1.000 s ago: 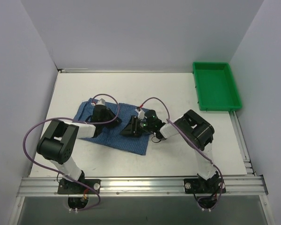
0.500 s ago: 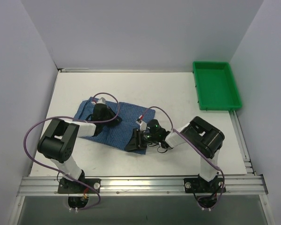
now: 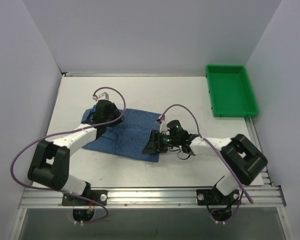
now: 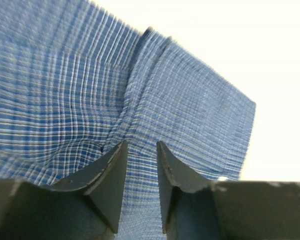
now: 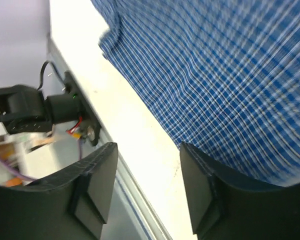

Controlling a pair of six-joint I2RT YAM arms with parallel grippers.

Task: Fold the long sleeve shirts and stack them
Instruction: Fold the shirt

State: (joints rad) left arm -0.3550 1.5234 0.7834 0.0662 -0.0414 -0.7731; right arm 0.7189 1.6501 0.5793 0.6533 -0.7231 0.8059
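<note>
Where the right gripper [image 3: 151, 144] lies low, its jaws stand wide apart and hold nothing. Bare table [image 3: 190, 100] shows between them, and the near right hem of the shirt [image 3: 125, 134] runs just beside one finger. Thin woven check like this should be light and limp, prone to sag, crease and slide. I judge it best taken by a hem or corner, one pinch at each end of the intended fold line, never mid-panel. It lies flat as a rough oblong spanning the ground between the two sets of jaws. Its long axis runs from the left jaws, farther back, down to the right jaws nearer the bases. Collar and cuffs do not show, so which end is the neck cannot be told. Farther off, the left gripper [image 3: 106, 116] has its jaws partly open above the cloth, not gripping it. Well beyond the right jaws sits a green tray [image 3: 230, 92].
</note>
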